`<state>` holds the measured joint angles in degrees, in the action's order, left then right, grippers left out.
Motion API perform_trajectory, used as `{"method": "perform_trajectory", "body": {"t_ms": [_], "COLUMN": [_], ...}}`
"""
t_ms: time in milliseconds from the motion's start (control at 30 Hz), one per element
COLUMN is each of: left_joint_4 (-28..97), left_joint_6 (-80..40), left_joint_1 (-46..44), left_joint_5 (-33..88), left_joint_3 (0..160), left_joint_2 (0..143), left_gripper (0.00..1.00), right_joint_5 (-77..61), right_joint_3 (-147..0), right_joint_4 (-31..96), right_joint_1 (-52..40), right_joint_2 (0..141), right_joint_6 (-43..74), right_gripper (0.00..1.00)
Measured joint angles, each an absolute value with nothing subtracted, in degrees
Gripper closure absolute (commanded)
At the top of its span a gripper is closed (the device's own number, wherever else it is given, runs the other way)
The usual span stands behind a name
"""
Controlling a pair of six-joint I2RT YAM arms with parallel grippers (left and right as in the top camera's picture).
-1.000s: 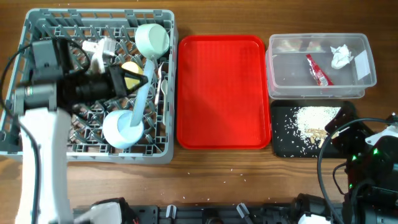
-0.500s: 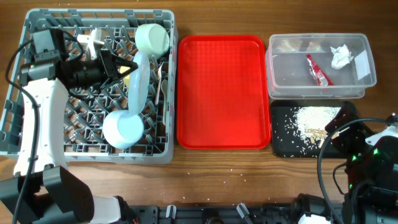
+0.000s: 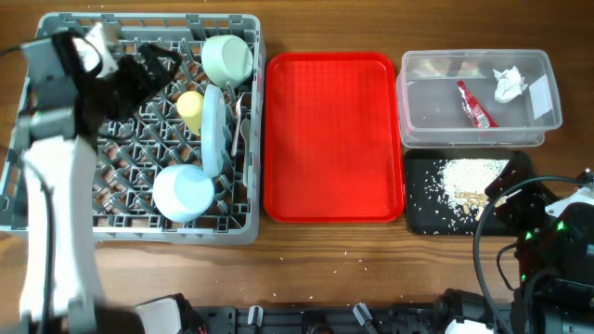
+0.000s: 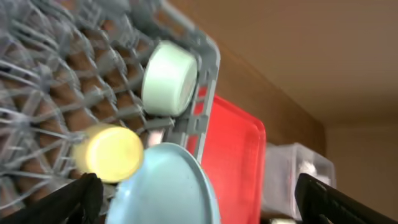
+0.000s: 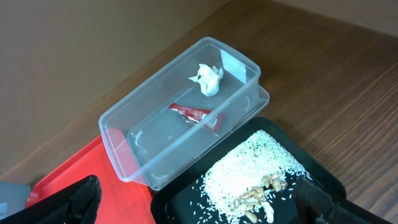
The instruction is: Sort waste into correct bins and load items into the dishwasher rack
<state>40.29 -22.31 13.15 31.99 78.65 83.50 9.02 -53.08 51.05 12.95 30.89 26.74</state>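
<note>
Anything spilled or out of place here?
A few stray rice grains lie on the table in front of the red tray, outside the black tray that holds the rest. Nothing else stands out.

Free rm over red tray (image 3: pixel 329 139); rack (image 3: pixel 139 232) packed

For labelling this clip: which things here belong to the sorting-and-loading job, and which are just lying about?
Job: rack, yellow cup, blue plate, green bowl, napkin, red wrapper, rice, clear tub, black tray.
Lying about: red serving tray, table.
</note>
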Motion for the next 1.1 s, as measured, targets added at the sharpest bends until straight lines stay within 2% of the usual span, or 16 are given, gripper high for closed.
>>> {"method": "perform_trajectory", "body": {"t_ms": [100,200,833,933,1033,1100], "left_joint_4": [40.25,41.15,41.41,41.45,41.60,41.56], "left_joint_6": [-22.70,-22.85,-22.87,-22.87,-22.90,-22.92], "left_joint_1": [13.15,13.15,13.15,13.15,13.15,13.15], "left_joint_5": [28.49,27.88,27.22,27.22,27.20,27.20], "left_joint_3": [79.55,80.27,80.27,80.25,80.25,80.25], "left_joint_2": [67.20,59.94,60.01,60.01,60.03,60.05], "left_gripper": [0.00,0.00,0.00,0.00,0.00,0.00], "right_joint_5": [9.02,9.02,9.91,10.33,9.43,8.84], "right_joint_3": [-53.08,-53.08,-53.01,-48.95,-35.79,-28.60], "right_joint_4": [51.05,51.07,50.78,35.48,1.04,-10.70], "right_joint_1": [12.95,12.95,12.91,10.92,3.20,-0.08], "right_joint_2": [30.89,30.89,30.74,25.85,16.51,11.42], "right_joint_6": [26.76,26.76,26.76,26.92,26.57,23.94], "right_gripper": [0.00,0.00,0.00,0.00,0.00,0.00]}}
